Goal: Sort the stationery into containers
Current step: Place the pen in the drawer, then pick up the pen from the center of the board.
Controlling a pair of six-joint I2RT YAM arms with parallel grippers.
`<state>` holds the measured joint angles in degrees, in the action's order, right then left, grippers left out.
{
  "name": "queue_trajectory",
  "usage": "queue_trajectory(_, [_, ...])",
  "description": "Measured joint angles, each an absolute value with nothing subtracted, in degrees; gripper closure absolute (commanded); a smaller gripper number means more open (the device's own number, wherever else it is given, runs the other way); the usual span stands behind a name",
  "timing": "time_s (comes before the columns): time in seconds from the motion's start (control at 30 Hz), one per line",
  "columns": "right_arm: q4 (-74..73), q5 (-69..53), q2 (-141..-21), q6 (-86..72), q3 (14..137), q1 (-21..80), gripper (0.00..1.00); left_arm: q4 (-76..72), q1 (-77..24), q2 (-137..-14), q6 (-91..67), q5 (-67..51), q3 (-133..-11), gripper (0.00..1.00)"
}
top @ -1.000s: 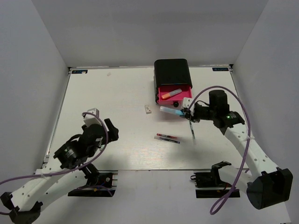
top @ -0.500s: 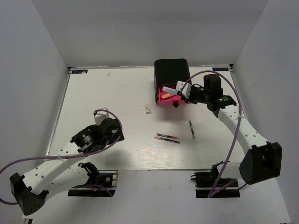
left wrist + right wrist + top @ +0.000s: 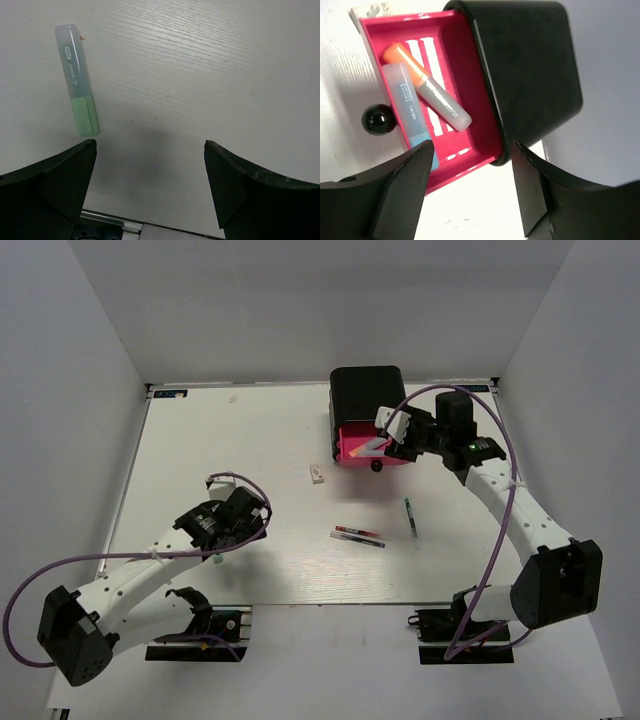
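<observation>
On your white wood-grain worktop (image 3: 250, 440) the black rounded cabinet (image 3: 368, 395) stands at the far edge with its pink plastic drawer (image 3: 470, 90) pulled out. Your right gripper (image 3: 472, 150) hangs over it, jaws spread wide and empty. Your left gripper (image 3: 148, 150) is likewise wide open and empty, the stubby light green marker (image 3: 77, 80) lying on the worktop just beyond it. The blue marker (image 3: 407, 110) and orange-capped marker (image 3: 427, 87) lie side by side in the drawer, while a thin red-marked pen, a clear pen with a dark end, a thin dark pen (image 3: 410, 517) and a small white eraser block (image 3: 317, 474) lie on the worktop.
</observation>
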<state>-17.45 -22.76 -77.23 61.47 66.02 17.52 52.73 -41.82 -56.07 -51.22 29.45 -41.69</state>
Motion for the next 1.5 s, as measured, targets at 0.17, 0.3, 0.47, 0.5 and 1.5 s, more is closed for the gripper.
queue_trajectory(0.17, [-16.05,-23.99,-70.11,55.16,64.38,17.23,0.35,50.54,-38.24,-60.55,-50.3,29.43,-41.6,0.03])
queue_trajectory(0.3, [-13.23,-27.09,-59.37,48.14,59.11,17.1,0.35,49.15,-34.13,-62.48,-50.04,29.39,-40.1,0.04])
queue_trajectory(0.47, [-10.81,-29.67,-50.17,40.64,50.37,17.1,0.35,46.72,-27.38,-67.4,-49.82,29.08,-40.12,0.09])
queue_trajectory(0.5, [-10.07,-29.69,-49.28,39.16,48.49,17.1,0.35,46.06,-25.85,-69.1,-49.76,28.95,-40.14,0.11])
queue_trajectory(1.5, [3.25,-20.21,-37.71,19.81,29.02,12.32,0.28,34.11,-13.89,-77.01,-43.46,16.23,-37.39,0.98])
